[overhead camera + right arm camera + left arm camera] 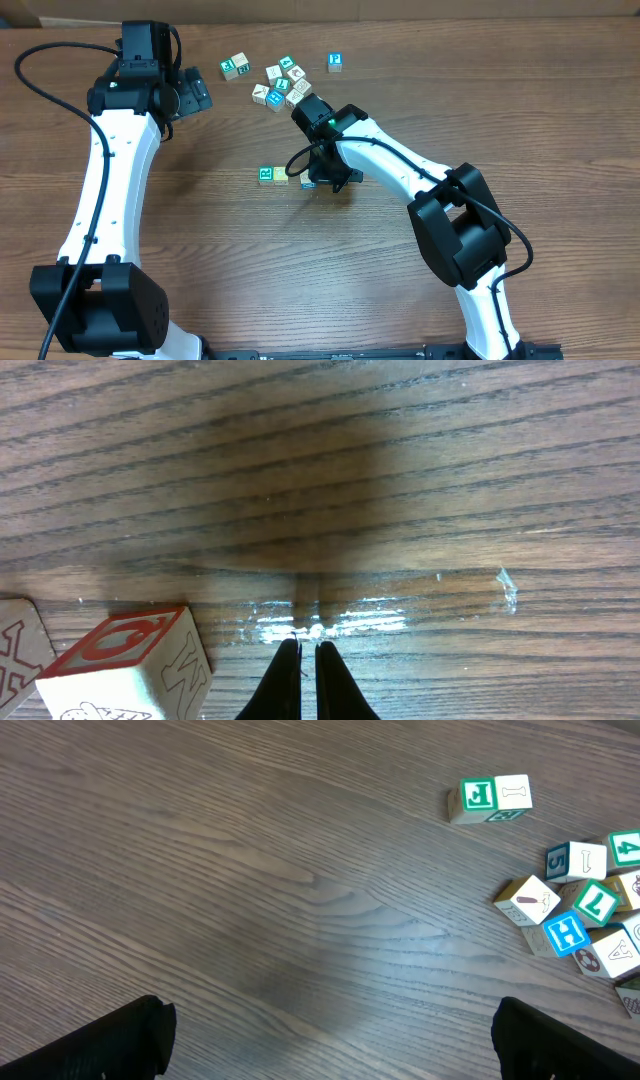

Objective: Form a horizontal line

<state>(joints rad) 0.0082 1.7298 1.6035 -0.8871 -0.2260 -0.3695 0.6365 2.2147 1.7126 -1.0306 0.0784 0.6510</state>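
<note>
A short row of small cubes lies mid-table: one teal with a white letter (265, 175), a pale yellow one (280, 175) touching it, and one with a blue mark (306, 181) half hidden under my right gripper (322, 183). That gripper is shut with nothing in it, tips down at the table (308, 652). In the right wrist view a white cube with a red letter (130, 670) stands just left of the fingers, and another cube's edge (15, 660) shows beyond it. My left gripper (197, 95) is open and empty (330, 1050), away from the row.
A loose pile of lettered cubes (283, 85) lies at the back, also at the right of the left wrist view (590, 915). A pair of cubes (236, 67) sits left of the pile, and a single blue cube (335, 62) to its right.
</note>
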